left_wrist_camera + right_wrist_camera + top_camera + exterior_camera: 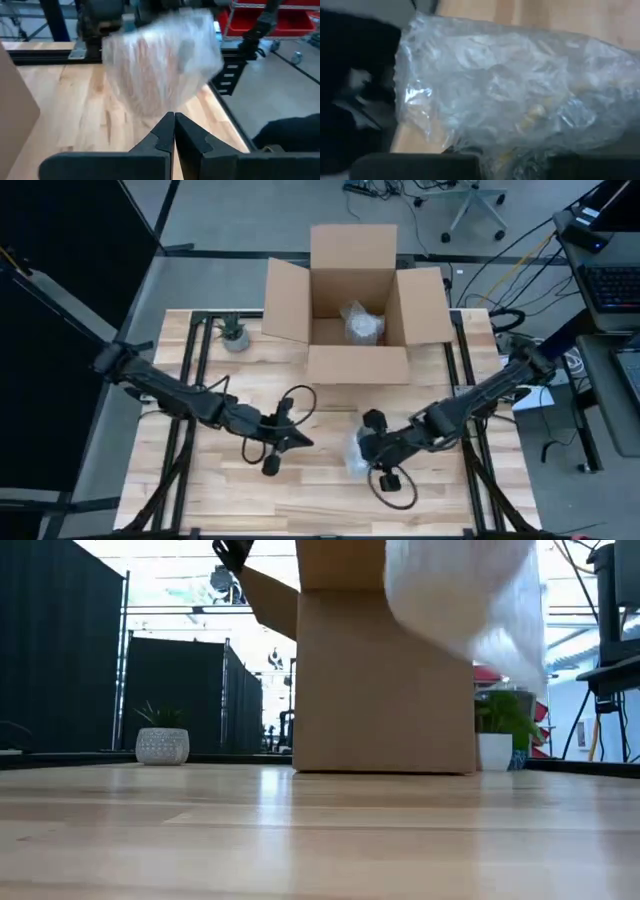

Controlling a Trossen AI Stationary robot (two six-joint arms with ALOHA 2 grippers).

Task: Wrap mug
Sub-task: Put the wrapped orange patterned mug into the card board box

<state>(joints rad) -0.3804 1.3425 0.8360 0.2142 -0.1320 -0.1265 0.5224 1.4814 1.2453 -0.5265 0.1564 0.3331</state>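
Bubble-wrapped mug (357,455) hangs clamped in the right gripper (368,450), lifted off the table (320,500), the left gripper (298,442) pinched together just beside it, so I'd squeeze firmly and carry slowly toward the open box (350,310) ahead.

Nothing to read anywhere here: no lettering, label, brand, number or sign shows up. The cardboard box (352,300) at top centre of the high view has plain brown flaps and walls, and its broad face in the low view is blank too.
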